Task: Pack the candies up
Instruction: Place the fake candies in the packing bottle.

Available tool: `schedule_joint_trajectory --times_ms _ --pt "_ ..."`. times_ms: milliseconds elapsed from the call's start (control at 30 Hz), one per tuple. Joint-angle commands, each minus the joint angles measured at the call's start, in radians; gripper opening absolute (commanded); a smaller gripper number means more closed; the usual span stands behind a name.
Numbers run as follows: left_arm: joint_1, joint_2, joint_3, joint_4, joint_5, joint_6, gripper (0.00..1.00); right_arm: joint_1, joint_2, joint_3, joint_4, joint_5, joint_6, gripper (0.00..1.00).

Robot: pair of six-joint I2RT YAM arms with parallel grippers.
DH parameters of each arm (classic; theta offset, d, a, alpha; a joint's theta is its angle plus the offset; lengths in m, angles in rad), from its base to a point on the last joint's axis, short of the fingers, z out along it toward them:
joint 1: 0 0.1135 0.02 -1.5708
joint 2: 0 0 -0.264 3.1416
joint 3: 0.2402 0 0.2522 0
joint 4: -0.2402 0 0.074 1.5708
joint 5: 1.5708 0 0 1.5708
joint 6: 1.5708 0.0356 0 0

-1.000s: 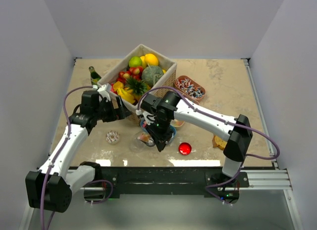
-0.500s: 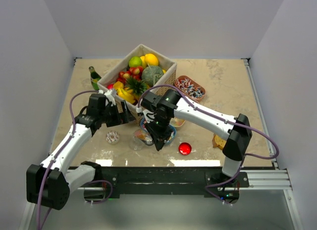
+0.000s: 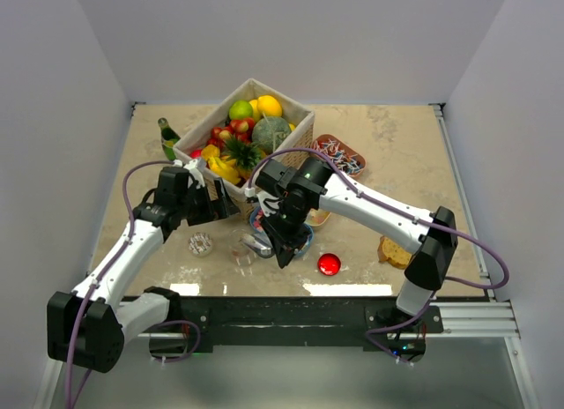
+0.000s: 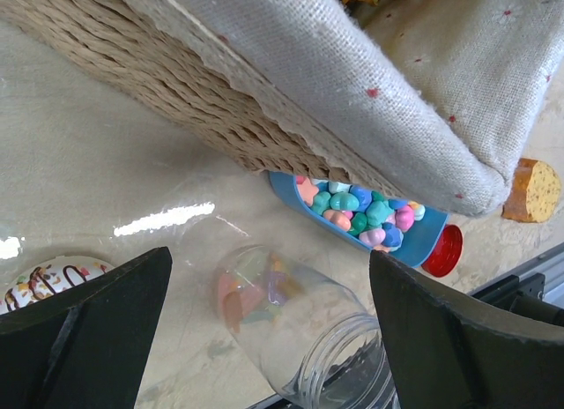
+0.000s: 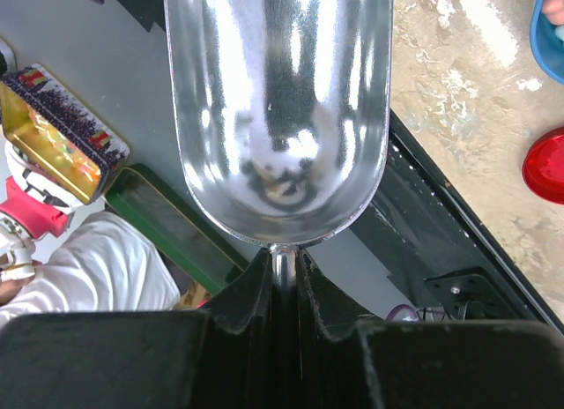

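Observation:
Pastel candies (image 4: pixel 361 211) fill a blue dish (image 4: pixel 423 241) beside the basket; in the top view the dish (image 3: pixel 302 241) is mostly under my right arm. A clear glass jar (image 4: pixel 308 334) stands upright with a few candies (image 4: pixel 251 286) inside, its mouth facing up. My left gripper (image 4: pixel 269 268) is open, its fingers still short of the jar. My right gripper (image 5: pixel 282 281) is shut on the handle of an empty metal scoop (image 5: pixel 278 118), just right of the jar (image 3: pixel 251 245). Wrapped striped candies fill a brown tray (image 3: pixel 337 155).
A lined wicker basket (image 3: pixel 295 143) of toy fruit stands behind the jar. A sprinkled doughnut (image 3: pixel 200 244) lies left of it and a red lid (image 3: pixel 329 264) to the right. A green bottle (image 3: pixel 167 137) stands at the back left, a bread piece (image 3: pixel 392 251) at the right.
My left gripper moved slightly down toward the jar. The right arm's elbow swung right while the scoop stayed by the jar.

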Motion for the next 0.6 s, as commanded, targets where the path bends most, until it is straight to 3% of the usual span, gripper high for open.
schedule_joint_trajectory --times_ms 0,567 --pt "-0.005 -0.002 0.015 0.020 -0.019 0.007 1.00 0.000 -0.038 0.022 -0.102 -0.040 0.013 0.00" --pt "-0.007 -0.016 0.087 -0.048 -0.050 0.014 1.00 0.001 -0.026 0.016 -0.101 -0.072 -0.010 0.00"
